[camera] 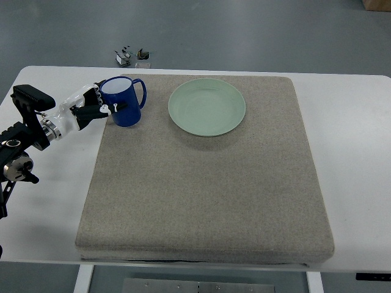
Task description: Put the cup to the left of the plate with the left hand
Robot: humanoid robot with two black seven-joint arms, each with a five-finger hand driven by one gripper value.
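Black and white, the left hand (91, 108) reaches in from the left edge of the table (49, 201) and wraps its fingers (105, 110) around the near-left side of the blue mug (125, 102). The mug is held upright at the far left corner of the grey felt mat (201, 195), its handle pointing right toward the plate, its white inside showing. It is still held and moving, though from this steep angle whether its base is fully down cannot be told.

Further right lies the pale green plate (207, 107), near the mug but apart from it, with a strip of bare mat between them. So the mug is already left of the plate, and the step in hand looks like the placing.

To do it well, the hand should first let the base settle flat, then spread the fingers evenly so that none drags the wall sideways. The thumb side and finger side should part together; a lone finger catching the rim could tip the mug toward the plate. The withdrawal should run back leftward along the arm's own line, low and slow, clear of the handle. The right arm does not show.
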